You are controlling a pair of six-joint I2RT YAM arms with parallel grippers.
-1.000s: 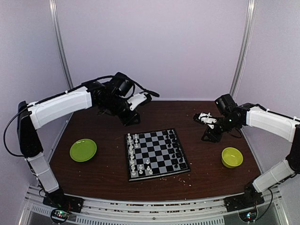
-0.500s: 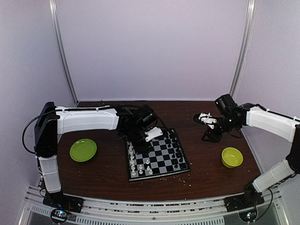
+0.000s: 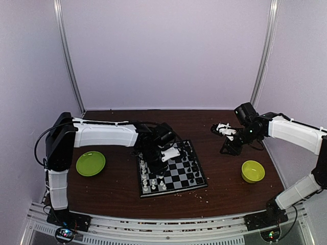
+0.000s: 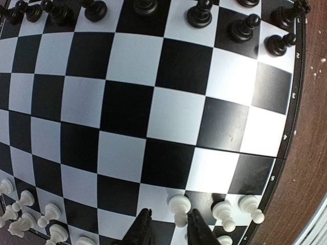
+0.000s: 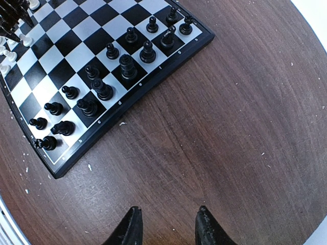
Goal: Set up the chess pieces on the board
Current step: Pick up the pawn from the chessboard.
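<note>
top view, board (image 3: 176,174): mid table (image 3: 117,189), between plate (image 3: 90,163) and bowl (image 3: 253,171)
top view, pieces: white pieces (image 3: 144,176) in rows on board's left side, black pieces (image 3: 191,163) on right side
top view, hands: left hand (image 3: 168,153) low over white side; right hand (image 3: 222,128) off board, far right
left wrist, left hand (image 4: 168,229): fingers apart, empty; pawn (image 4: 179,205) just past tips
right wrist, right hand (image 5: 166,224): fingers apart, empty, over table wood
handling: tiny, light, stiff, probably slick and tippy; best pinched at narrow stem from above, neighbours close

Small square board (image 3: 177,172), black and light-grey checks, thin black rim, flat mid-desk, slightly skewed. White chess pieces (image 3: 145,176) upright, over 3 files, left side; black chess pieces (image 3: 191,162) 2 files, right side.
</note>
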